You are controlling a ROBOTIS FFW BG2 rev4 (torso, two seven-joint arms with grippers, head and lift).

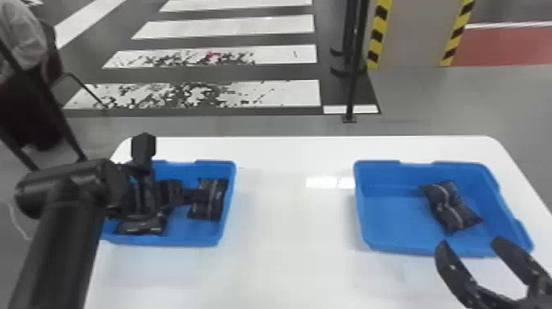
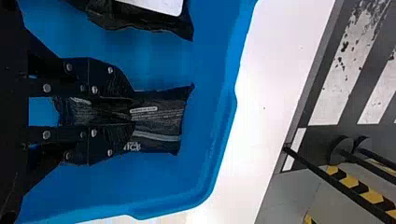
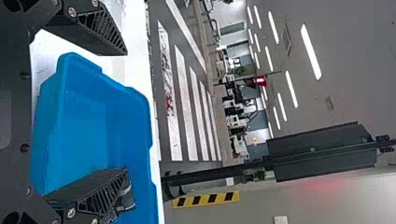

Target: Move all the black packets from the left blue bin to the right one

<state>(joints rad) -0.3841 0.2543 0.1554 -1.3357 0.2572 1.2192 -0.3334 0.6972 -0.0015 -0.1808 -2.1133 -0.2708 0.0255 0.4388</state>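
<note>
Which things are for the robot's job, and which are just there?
For the job:
- left blue bin
- black packet in the left gripper
- loose black packet beside it
- right blue bin

Just there:
- black pole
- grey column with yellow-black stripes

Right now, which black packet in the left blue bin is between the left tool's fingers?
The right-hand packet in the left blue bin: the left tool pinches it, while the other visible packet lies farther left.
</note>
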